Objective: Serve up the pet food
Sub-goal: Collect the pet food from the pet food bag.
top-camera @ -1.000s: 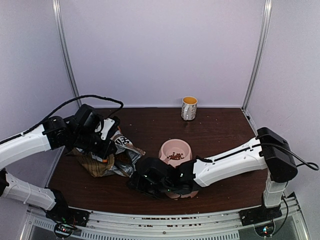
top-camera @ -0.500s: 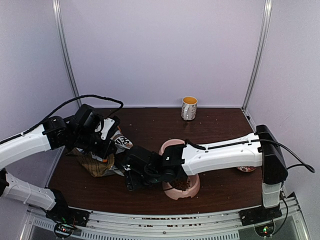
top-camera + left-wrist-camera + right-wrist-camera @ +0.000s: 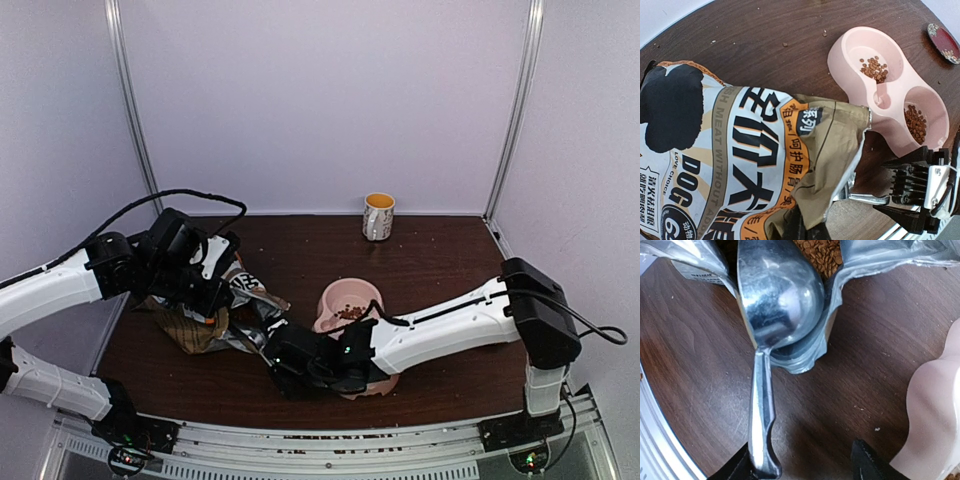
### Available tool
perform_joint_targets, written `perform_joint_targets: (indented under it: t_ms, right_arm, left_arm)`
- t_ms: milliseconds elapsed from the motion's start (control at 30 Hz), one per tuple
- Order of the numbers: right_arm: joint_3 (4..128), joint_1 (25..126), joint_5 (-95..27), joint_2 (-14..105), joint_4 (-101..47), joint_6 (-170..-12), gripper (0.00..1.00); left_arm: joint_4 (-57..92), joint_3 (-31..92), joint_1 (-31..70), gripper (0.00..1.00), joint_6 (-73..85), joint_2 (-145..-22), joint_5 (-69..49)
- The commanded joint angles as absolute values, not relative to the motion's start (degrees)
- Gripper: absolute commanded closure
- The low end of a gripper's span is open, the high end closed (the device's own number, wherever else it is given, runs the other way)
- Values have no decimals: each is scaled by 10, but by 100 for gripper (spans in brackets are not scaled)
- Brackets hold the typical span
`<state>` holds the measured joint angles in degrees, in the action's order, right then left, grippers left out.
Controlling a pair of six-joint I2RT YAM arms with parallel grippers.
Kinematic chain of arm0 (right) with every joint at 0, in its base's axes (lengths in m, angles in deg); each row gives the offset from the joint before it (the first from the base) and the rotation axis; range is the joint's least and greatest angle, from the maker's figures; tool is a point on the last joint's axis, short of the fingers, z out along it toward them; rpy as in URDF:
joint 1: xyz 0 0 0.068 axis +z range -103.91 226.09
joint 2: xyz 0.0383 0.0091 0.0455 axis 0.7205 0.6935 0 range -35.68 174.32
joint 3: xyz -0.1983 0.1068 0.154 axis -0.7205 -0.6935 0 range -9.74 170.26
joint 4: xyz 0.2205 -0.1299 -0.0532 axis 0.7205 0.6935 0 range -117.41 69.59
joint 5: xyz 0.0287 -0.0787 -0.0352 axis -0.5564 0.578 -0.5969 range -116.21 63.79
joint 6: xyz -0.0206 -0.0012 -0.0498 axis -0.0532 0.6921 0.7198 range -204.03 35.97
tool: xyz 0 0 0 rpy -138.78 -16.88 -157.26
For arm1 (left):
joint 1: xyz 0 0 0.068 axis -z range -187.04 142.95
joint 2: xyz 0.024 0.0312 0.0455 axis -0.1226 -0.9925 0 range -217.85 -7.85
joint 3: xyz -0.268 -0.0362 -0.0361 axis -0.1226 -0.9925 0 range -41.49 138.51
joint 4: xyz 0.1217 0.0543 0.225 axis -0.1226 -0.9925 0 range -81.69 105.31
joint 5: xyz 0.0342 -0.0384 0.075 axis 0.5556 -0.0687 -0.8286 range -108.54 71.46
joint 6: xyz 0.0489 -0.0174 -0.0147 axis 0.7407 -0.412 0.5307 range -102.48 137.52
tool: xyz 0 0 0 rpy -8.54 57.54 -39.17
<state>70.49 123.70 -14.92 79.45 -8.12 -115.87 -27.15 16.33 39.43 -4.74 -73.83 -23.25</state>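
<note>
The pet food lies as brown pellets in both cups of the pink double bowl, in the far cup and the near cup. More shows inside the open bag. My left gripper is shut on the bag near its mouth and holds it on the table's left. My right gripper is open around a metal spoon's handle, its end by one finger. The spoon's empty bowl sits at the bag's foil mouth. In the top view my right gripper is just left of the pink bowl.
A mug stands at the back wall. A small red patterned dish lies to the right of the pink bowl. A few loose pellets dot the wood. The metal rail runs along the front edge.
My right arm reached up and left toward the bag, then came back down a little to the right. The left arm and the bag have not moved.
</note>
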Motion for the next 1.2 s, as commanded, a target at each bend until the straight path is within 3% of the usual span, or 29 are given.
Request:
perform_joint_targets:
  t_ms: [0,367,533,933,1167]
  right_arm:
    - [650,1252,-77,769,-244,-1117,38]
    - [555,1281,22,795,-517,-1038,48]
    - [549,1281,27,815,-562,-1027,54]
    - [560,1275,26,861,-608,-990,54]
    - [558,1266,12,870,-617,-993,60]
  left_arm:
    - [-264,163,389,100,-52,-742,-274]
    - [-264,164,389,100,-53,-743,-273]
    - [-264,163,389,100,-53,-743,-274]
    - [-265,160,389,100,-54,-744,-278]
    - [-264,161,389,100,-55,-746,-280]
